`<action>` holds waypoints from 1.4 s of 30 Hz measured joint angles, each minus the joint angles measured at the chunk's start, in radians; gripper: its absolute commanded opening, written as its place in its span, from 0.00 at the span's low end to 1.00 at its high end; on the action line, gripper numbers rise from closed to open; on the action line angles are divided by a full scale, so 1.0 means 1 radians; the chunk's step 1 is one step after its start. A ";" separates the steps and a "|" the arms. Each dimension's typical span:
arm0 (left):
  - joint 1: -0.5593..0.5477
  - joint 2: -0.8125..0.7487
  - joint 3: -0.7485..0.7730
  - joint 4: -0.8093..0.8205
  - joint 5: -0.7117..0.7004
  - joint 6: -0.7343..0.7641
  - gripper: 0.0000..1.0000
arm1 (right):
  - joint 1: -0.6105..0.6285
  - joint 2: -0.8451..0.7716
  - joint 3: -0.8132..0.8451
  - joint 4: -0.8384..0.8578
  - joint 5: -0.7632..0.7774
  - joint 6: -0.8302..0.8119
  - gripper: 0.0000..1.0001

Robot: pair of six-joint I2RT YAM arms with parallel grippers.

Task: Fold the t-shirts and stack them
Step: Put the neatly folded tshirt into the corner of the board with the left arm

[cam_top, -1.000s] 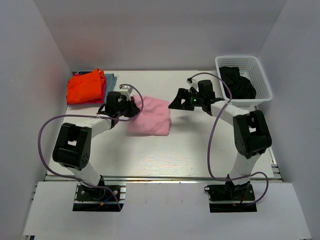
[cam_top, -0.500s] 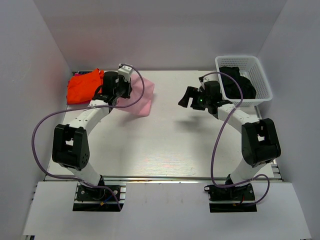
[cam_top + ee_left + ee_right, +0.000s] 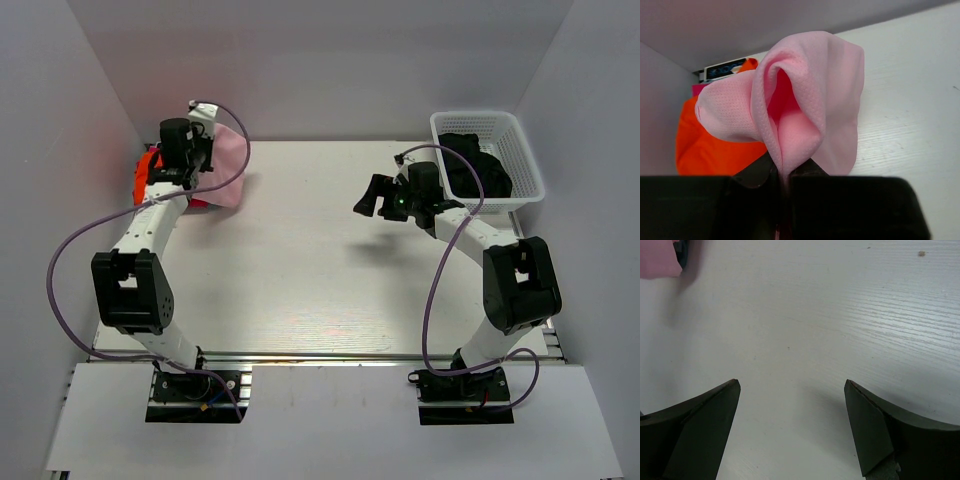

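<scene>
My left gripper (image 3: 205, 160) is shut on a fold of the light pink t-shirt (image 3: 231, 165) and holds it raised at the far left of the table. In the left wrist view the pink t-shirt (image 3: 805, 100) bulges out from between the shut jaws of the left gripper (image 3: 785, 172). The bright orange t-shirt (image 3: 705, 145) lies just behind and below it. From above, the orange t-shirt (image 3: 146, 180) is mostly hidden by the arm. My right gripper (image 3: 366, 197) hovers open over bare table at centre right, and the right gripper (image 3: 792, 385) has nothing between its fingers.
A white basket (image 3: 530, 160) at the back right holds a black t-shirt (image 3: 478, 170). A strip of red cloth (image 3: 200, 201) shows under the pink t-shirt. The white side walls stand close to the table on both sides.
My left arm has lifted the pink t-shirt from the middle of the table and carried it left and back, over the orange one. My right gripper moved only slightly to the right.
</scene>
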 measured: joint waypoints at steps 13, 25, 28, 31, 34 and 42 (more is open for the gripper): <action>0.199 0.182 0.212 -0.054 0.051 0.017 0.00 | 0.000 0.020 0.026 0.001 -0.066 -0.003 0.90; 0.344 0.467 0.413 -0.074 0.146 0.000 0.00 | -0.002 0.052 0.061 0.000 -0.093 -0.023 0.90; 0.365 0.496 0.423 -0.074 0.162 -0.006 0.00 | -0.002 0.067 0.076 0.000 -0.097 -0.025 0.90; 0.377 0.518 0.441 -0.072 0.169 -0.005 0.00 | -0.002 0.093 0.098 -0.003 -0.101 -0.026 0.90; 0.383 0.546 0.473 -0.074 0.171 -0.005 0.00 | -0.002 0.115 0.115 -0.008 -0.109 -0.026 0.90; 0.394 0.605 0.527 -0.085 0.126 -0.021 0.90 | -0.002 0.131 0.138 -0.032 -0.124 -0.026 0.90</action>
